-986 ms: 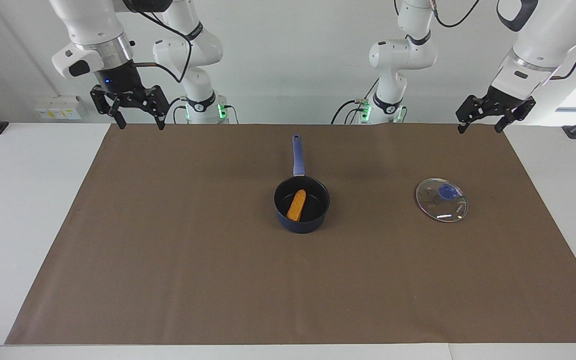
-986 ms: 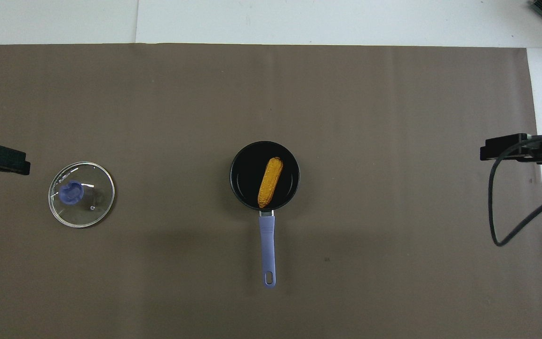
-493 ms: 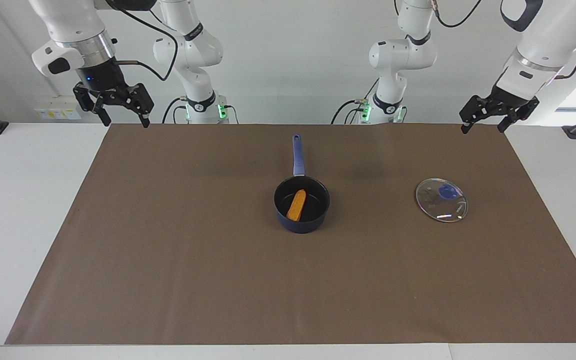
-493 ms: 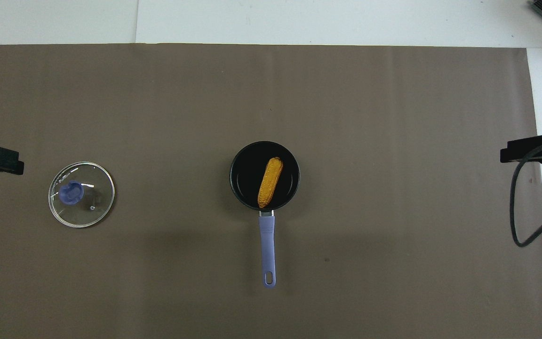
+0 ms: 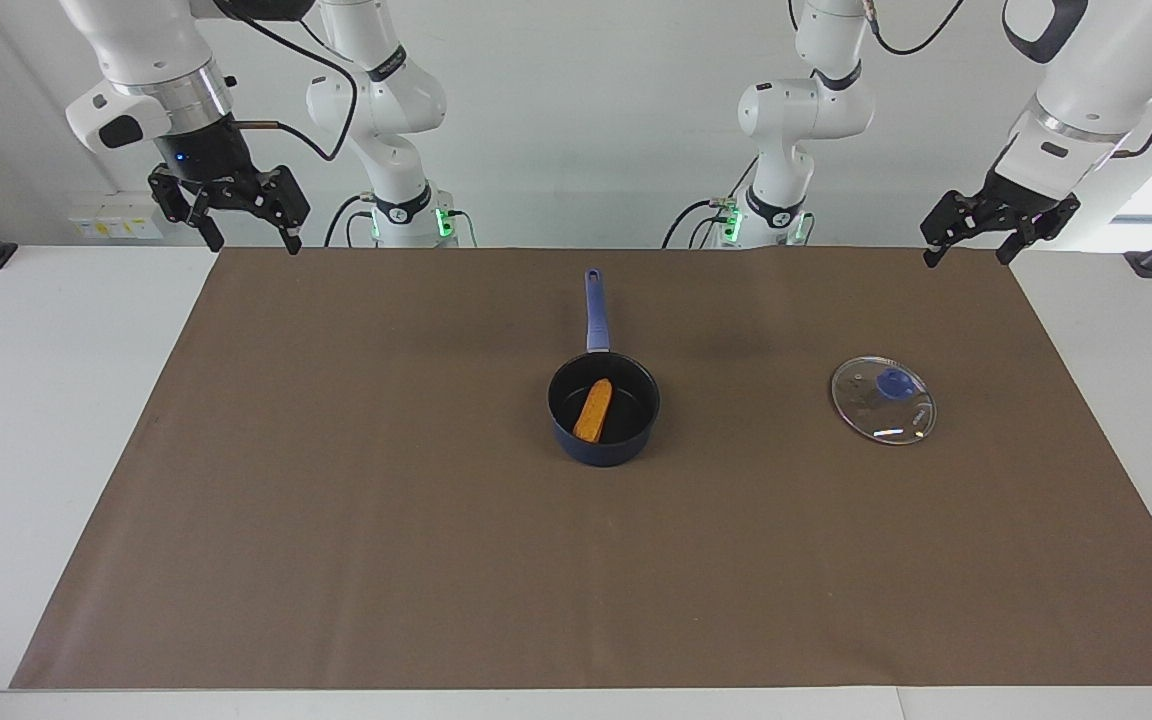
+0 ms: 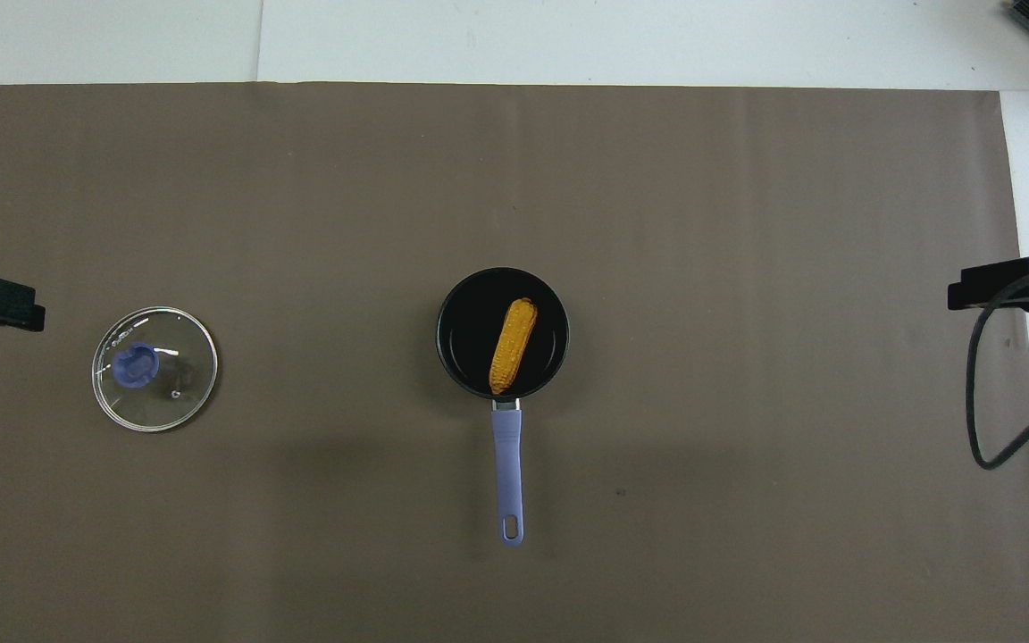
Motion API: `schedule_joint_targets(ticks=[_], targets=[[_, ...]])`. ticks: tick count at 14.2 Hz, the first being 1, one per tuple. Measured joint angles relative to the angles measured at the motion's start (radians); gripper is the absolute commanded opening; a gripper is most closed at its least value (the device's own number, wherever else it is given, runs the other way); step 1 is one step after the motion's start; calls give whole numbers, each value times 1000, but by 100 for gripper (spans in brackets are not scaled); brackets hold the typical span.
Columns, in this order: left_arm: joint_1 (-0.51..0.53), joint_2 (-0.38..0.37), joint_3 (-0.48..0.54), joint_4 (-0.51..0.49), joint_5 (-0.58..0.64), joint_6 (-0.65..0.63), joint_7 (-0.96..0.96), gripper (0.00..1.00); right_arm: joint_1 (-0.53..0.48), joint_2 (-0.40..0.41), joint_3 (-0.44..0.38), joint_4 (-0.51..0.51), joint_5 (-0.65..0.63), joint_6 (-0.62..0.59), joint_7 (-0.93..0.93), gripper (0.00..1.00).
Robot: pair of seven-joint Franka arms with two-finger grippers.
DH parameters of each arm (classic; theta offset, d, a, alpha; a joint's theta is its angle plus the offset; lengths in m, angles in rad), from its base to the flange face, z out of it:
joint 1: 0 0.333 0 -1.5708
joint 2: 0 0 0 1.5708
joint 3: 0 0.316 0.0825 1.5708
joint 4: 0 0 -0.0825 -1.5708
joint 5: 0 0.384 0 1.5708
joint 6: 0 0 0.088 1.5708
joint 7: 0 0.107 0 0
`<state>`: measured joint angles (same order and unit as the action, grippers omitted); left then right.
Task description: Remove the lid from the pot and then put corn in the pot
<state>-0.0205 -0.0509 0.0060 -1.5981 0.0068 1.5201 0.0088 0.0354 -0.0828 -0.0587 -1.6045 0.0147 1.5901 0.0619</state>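
We see corn [image 5: 593, 410] in pot [image 5: 604, 447], lid [image 5: 883, 399] off toward left arm's end; left gripper [image 5: 970, 252] and right gripper [image 5: 252, 240] wide, empty.

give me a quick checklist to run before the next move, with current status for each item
1. Lid off the pot, flat on the mat toward the left arm's end: ok.
2. Corn inside the pot: ok.
3. Pot upright, handle pointing toward the robots: ok.
4. Left gripper open, holding nothing, raised over the mat's end on its own side: ok.
5. Right gripper open, holding nothing, raised over the middle of the mat's edge at its own end: ok.
6. Anything left to move for the task: nothing seen, ok.
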Motion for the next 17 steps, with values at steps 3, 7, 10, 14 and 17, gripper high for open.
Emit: schedule_joint_targets(ticks=[3, 7, 10, 14, 17], targets=[[0, 0, 0, 0, 0, 0, 0, 100, 0, 0, 0, 43, 0, -80, -25, 100], [0, 0, 0, 0, 0, 0, 0, 100, 0, 1, 0, 53, -1, -91, -54, 100], [0, 0, 0, 0, 0, 0, 0, 100, -2, 1, 0, 50, -9, -93, -96, 100], [0, 0, 0, 0, 0, 0, -1, 100, -3, 1, 0, 48, -10, -97, -106, 100], [0, 0, 0, 0, 0, 0, -1, 100, -3, 1, 0, 48, -10, -120, -105, 100]])
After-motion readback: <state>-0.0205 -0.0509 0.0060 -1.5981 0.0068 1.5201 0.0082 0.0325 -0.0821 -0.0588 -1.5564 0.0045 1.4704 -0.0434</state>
